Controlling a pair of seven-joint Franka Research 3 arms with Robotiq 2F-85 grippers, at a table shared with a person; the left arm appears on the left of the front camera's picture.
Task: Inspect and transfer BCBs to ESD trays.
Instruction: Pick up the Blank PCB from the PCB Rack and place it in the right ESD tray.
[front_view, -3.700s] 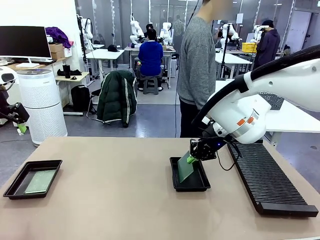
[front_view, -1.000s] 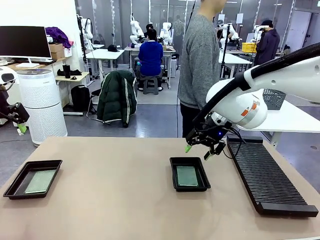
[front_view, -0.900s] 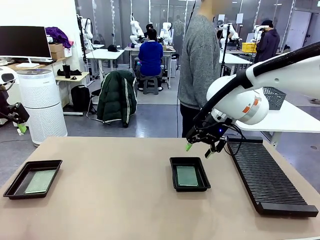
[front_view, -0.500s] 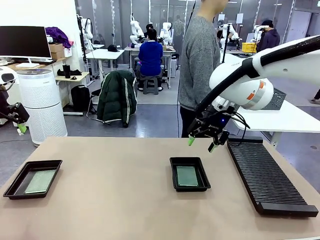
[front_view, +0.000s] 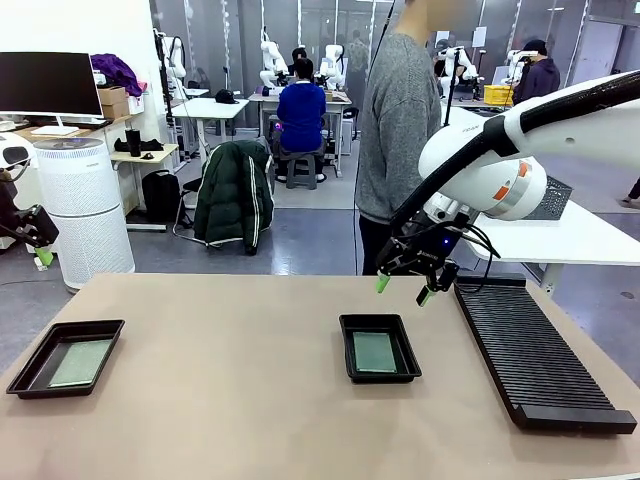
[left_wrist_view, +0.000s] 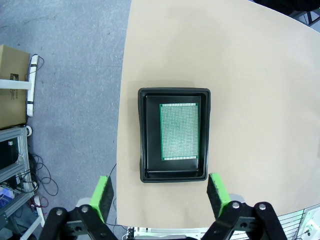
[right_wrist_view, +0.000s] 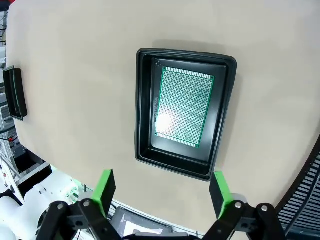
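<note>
Hovering with my right gripper (front_view: 405, 291) spread and empty above the middle tray (front_view: 404, 371) holding one BCB (front_view: 375, 352), I am keeping my left gripper (left_wrist_view: 160, 195) spread over the other boarded tray (left_wrist_view: 142, 135).

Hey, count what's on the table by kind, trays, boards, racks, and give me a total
Black ESD trays: 2
Green BCBs, one lying in each tray: 2
Long black ribbed rack: 1
Total: 5

A tan desk (front_view: 220, 400) holds a long black ribbed rack (front_view: 535, 355) along its right side. Behind it stands a person in a grey sweater (front_view: 398, 125). A white air purifier (front_view: 85, 210) stands at far left.
</note>
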